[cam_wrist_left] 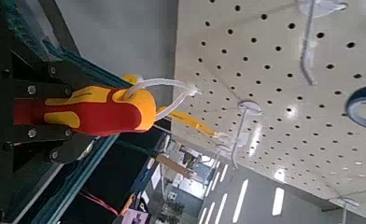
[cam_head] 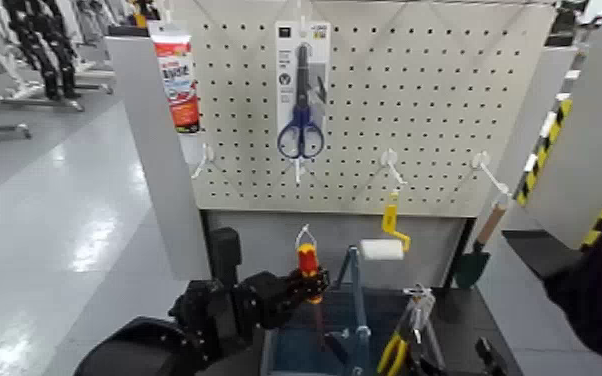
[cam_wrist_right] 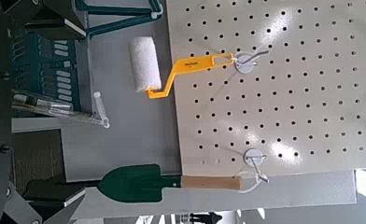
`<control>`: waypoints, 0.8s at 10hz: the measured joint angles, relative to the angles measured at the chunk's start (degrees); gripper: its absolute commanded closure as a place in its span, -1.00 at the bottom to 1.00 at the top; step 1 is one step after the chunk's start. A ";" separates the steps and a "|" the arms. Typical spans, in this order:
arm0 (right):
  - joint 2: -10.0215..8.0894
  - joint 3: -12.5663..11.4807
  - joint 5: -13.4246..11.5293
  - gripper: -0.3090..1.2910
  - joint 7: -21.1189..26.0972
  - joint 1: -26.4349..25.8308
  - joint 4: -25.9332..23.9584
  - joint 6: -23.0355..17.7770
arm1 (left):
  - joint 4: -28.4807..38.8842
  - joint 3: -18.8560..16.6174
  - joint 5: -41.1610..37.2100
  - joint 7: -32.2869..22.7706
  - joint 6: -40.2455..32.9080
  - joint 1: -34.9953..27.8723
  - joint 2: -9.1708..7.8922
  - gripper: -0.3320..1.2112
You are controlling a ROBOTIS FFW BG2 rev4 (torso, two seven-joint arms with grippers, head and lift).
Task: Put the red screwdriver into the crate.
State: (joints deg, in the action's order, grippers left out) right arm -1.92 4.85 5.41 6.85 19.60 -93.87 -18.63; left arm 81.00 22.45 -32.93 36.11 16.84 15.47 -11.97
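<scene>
Red and yellow plastic marks the screwdriver in the head view, where the left gripper is clenched on its handle, shaft pointing down over the crate. The upright blue-grey bar stands close beside it; a sideways swing could knock handle or shaft against that bar and twist the tool in the grip. Letting go too high or too near the rim could make it bounce or fall outside. The pliers with yellow handles might also deflect it. The right gripper waits at the crate's right side, spread and holding nothing. The red-and-white tube and the card of the scissors carry print too small to read; no brand can be made out.

In the left wrist view, the white loop at the handle's end, near the pegboard, could snag on a hook as the arm moves. No lettering is legible on the handle.

The right wrist view shows the paint roller and trowel hanging nearby, which a careless right arm might bump; neither bears readable writing.
</scene>
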 measured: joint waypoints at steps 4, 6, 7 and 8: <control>0.07 0.07 0.23 -0.45 0.00 -0.05 0.18 -0.15 | -4.37 3.26 -3.75 -1.19 -0.85 0.66 0.44 0.85; 0.07 0.06 0.39 -0.45 0.00 -0.08 0.18 -0.23 | -4.70 3.99 -5.59 -3.22 0.14 0.91 0.52 0.15; 0.06 -0.01 0.46 -0.45 0.00 -0.03 0.18 -0.30 | -4.71 4.26 -7.13 -5.11 0.55 0.83 0.38 -0.15; 0.01 -0.08 0.53 -0.45 0.00 -0.01 0.19 -0.36 | -4.70 4.45 -8.61 -6.99 0.97 0.57 0.22 -0.33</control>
State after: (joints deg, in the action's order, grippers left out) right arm -1.91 4.77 5.95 6.86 19.59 -93.69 -19.00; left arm 76.31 26.91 -41.54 29.12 17.80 16.04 -11.75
